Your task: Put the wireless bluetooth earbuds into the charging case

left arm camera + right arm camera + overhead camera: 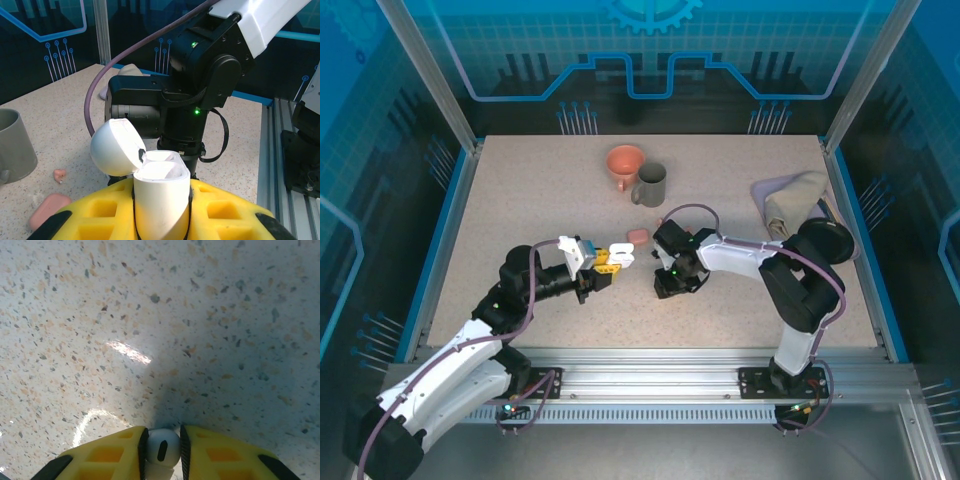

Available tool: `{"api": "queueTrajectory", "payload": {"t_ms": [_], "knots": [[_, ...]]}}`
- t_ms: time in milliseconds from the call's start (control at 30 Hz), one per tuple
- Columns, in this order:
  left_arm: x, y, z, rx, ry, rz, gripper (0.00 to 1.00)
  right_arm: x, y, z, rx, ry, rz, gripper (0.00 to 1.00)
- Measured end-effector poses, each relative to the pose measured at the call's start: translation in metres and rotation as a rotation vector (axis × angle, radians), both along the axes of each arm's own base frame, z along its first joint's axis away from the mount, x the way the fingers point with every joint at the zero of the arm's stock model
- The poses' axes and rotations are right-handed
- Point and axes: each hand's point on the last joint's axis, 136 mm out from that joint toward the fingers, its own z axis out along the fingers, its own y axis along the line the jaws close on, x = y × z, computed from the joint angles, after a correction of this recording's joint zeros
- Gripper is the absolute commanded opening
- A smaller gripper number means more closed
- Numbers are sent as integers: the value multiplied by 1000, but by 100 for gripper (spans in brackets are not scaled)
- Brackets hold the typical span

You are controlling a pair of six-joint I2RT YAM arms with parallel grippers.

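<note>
White plastic sits in both claws, we see. Around the middle of the tabletop (150,315), the left gripper (603,262) is clamped on the white charging case (162,192), whose lid is flipped open. Near it, the right gripper (672,282) pinches a white earbud (163,445), pointing down. Beyond lie a pink case (638,236) and a salmon earbud (59,174). Toward the far edge stand a grey mug (651,184) and an orange-pink mug.

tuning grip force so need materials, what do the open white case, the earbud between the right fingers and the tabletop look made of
White case: smooth hard plastic, satin, going by its soft even sheen. White earbud: likely smooth moulded plastic, with a dark oval inset. Tabletop: speckled stone-look laminate or composite, semi-gloss given the glare streak; which one is unclear.
</note>
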Motion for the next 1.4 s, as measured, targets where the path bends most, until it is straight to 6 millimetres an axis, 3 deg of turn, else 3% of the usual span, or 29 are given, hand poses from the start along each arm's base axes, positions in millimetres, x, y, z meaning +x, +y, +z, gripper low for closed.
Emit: {"api": "queueTrajectory", "payload": {"t_ms": [567,1100,1267,1400], "knots": [[0,0,-1,3,6,0,0,1,2,2,17,-23,20,25],[0,0,-2,3,7,0,0,-5,-10,6,27,-63,40,24],[0,0,-2,-1,17,0,0,-3,-16,27,75,-170,63,25],[2,-2,-4,-12,45,-1,0,-2,-20,61,145,-321,110,25]]}}
